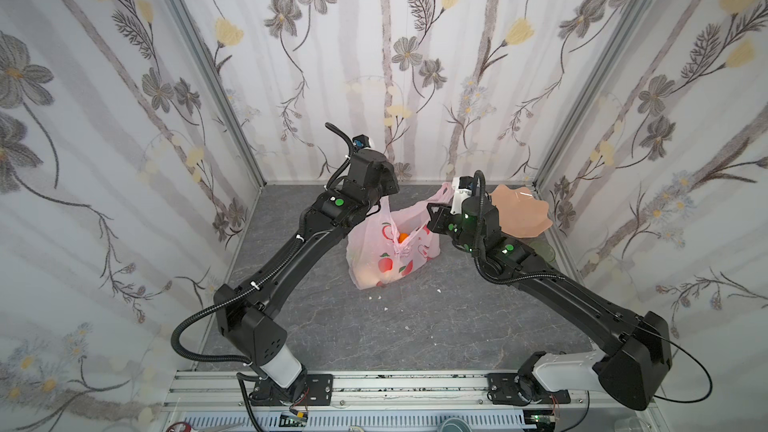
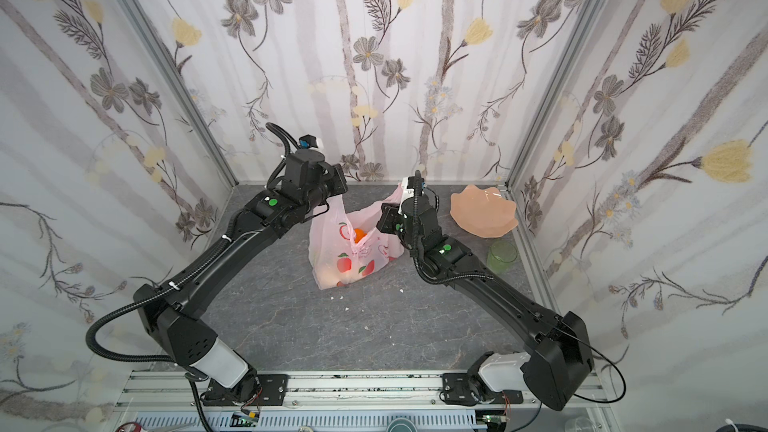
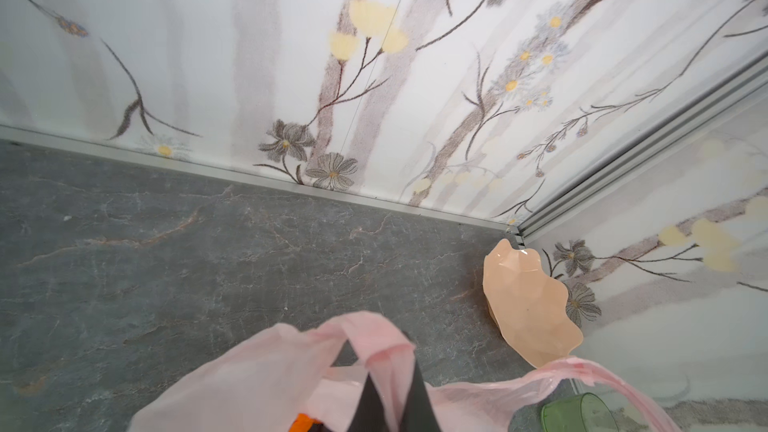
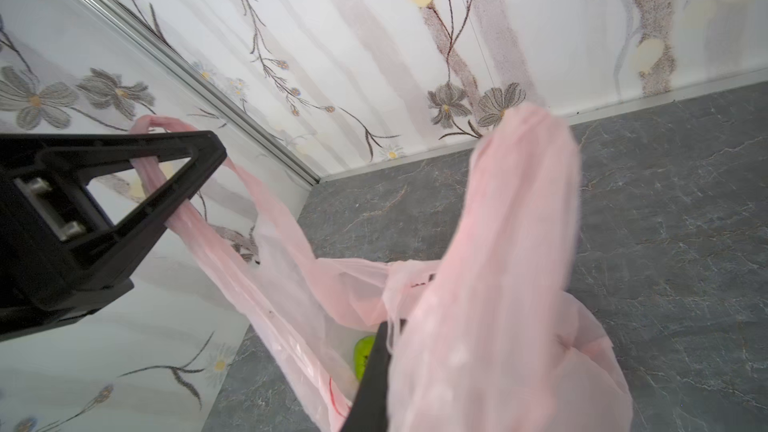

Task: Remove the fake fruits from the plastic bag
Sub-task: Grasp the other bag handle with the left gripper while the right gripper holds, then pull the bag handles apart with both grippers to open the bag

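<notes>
Plastic bag (image 1: 390, 255), thin translucent pink with red fruit print, stood toward back of grey marbled tabletop (image 1: 374, 338), mouth stretched between both arms. Left gripper (image 3: 386, 371) was clamped on one handle. Right gripper (image 4: 419, 347) was clamped on film below opposite handle, which stuck up. Fake fruits (image 2: 359, 235) lay inside bag: round orange one (image 1: 403, 238) at mouth, green one (image 4: 365, 357) beside right finger, pale shapes at bottom. Peach scalloped plate (image 2: 484, 211) and green translucent cup (image 2: 502, 257) sat near right wall.
</notes>
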Tool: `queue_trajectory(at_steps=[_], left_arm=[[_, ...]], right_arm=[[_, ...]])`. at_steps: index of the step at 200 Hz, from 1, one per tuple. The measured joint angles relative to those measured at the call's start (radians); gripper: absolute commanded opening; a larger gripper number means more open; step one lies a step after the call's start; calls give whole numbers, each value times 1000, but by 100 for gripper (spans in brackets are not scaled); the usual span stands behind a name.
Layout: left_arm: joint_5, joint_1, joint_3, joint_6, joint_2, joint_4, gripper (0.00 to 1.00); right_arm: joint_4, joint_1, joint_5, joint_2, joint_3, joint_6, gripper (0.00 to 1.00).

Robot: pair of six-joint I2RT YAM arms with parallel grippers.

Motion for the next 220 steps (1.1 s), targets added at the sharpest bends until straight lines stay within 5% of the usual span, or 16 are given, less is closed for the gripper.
queue_trajectory(at_steps=[58, 99, 130, 178, 220], left_arm=[[-34, 45, -663, -84, -515, 159, 0], [85, 288, -1010, -197, -503, 215, 0], [163, 340, -1047, -211, -407, 254, 0], [163, 205, -959, -190, -486, 192, 62], [13, 118, -837, -184, -624, -26, 70]], right_arm=[[99, 2, -36, -125, -313, 74, 0], [143, -4, -24, -153, -517, 143, 0], [180, -4, -23, -156, -568, 166, 0], [172, 53, 26, -181, -528, 132, 0], [164, 115, 84, -159, -475, 84, 0]])
